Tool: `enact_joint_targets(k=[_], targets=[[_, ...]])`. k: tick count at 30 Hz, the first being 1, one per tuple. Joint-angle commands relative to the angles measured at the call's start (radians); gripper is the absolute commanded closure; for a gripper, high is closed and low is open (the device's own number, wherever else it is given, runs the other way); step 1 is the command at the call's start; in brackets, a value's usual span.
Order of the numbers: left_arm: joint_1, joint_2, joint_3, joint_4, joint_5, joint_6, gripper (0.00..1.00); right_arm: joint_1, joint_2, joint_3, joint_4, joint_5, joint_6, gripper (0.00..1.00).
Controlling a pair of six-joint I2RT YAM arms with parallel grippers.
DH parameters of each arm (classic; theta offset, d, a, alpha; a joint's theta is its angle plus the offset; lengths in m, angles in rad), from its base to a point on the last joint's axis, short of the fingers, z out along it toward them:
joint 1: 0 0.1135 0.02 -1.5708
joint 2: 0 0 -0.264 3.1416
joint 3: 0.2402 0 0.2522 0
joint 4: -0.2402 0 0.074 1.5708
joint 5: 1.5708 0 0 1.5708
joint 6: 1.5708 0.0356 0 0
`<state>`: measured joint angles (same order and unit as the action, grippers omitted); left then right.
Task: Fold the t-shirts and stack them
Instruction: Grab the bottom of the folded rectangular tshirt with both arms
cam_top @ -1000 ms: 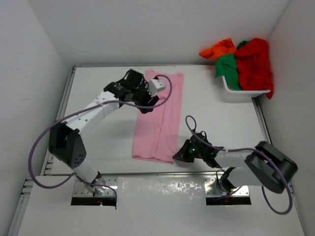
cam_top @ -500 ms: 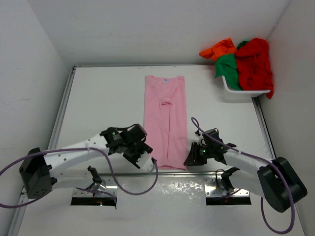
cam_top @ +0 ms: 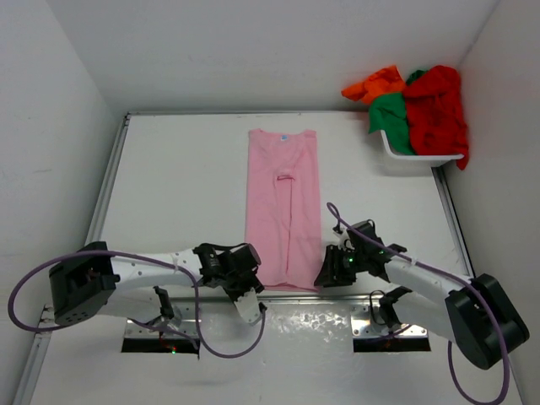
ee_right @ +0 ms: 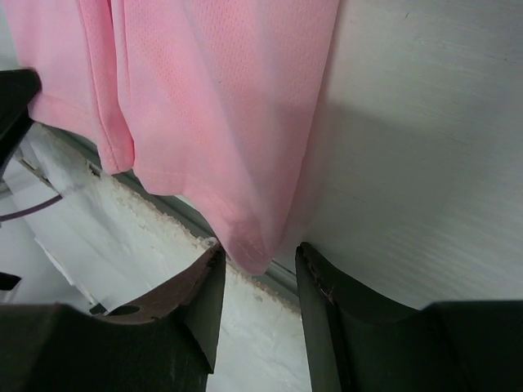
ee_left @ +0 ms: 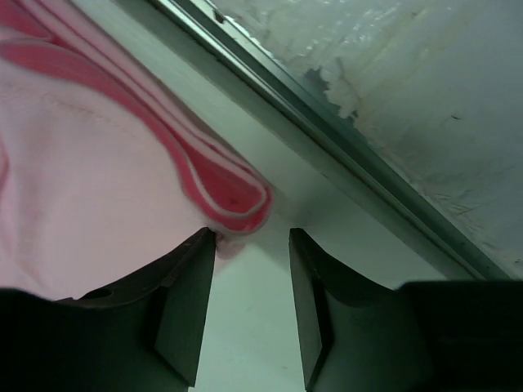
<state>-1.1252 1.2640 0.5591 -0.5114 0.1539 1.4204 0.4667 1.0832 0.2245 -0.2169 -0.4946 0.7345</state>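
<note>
White table (cam_top: 186, 186): a light pink cloth t-shirt (cam_top: 283, 202), folded long, is laid flat down the centre. A white plastic mesh basket (cam_top: 413, 159) at the far right corner is heaped with a bright red t-shirt (cam_top: 434, 105), a green t-shirt (cam_top: 390, 114) and an orange t-shirt (cam_top: 375, 83). The left gripper (ee_left: 252, 237) and the right gripper (ee_right: 257, 253) are set at the near hem corners, jaws partly parted, nothing clamped.

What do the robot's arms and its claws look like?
Each arm is a chain of white tube sections and chunky black joints: left arm, right arm. A thin purple cable loops loosely along each one. The left gripper and right gripper are black, each with two flat, blunt fingers. No writing can be made out on them.
</note>
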Motion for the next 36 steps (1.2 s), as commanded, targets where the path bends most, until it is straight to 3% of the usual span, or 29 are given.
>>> enact_joint_targets(k=[1, 7, 10, 15, 19, 22, 29, 36], targets=[[-0.005, -0.002, -0.019, 0.076, 0.012, 0.015, 0.61, -0.003, -0.026, -0.034, -0.006, 0.074, 0.022, 0.58], [-0.005, 0.049, -0.013, 0.187, 0.003, -0.029, 0.62, 0.000, -0.017, -0.074, 0.074, 0.070, 0.086, 0.59], [-0.005, 0.057, -0.002, 0.177, 0.028, -0.034, 0.72, 0.006, -0.017, -0.086, 0.109, 0.062, 0.106, 0.70], [-0.005, 0.051, -0.005, 0.177, 0.039, -0.072, 1.00, 0.007, -0.008, -0.070, 0.125, 0.068, 0.112, 0.89], [0.001, 0.031, 0.021, 0.157, 0.032, -0.110, 1.00, 0.009, 0.014, -0.065, 0.165, 0.057, 0.134, 1.00], [0.025, 0.018, 0.070, 0.122, 0.048, -0.162, 1.00, 0.006, 0.009, -0.009, 0.146, 0.056, 0.122, 1.00], [0.247, 0.029, 0.273, -0.007, 0.136, -0.238, 1.00, -0.029, 0.018, 0.237, -0.033, 0.093, 0.029, 1.00], [0.457, 0.138, 0.475, -0.088, 0.196, -0.270, 1.00, -0.158, 0.164, 0.487, -0.078, 0.094, -0.049, 1.00]])
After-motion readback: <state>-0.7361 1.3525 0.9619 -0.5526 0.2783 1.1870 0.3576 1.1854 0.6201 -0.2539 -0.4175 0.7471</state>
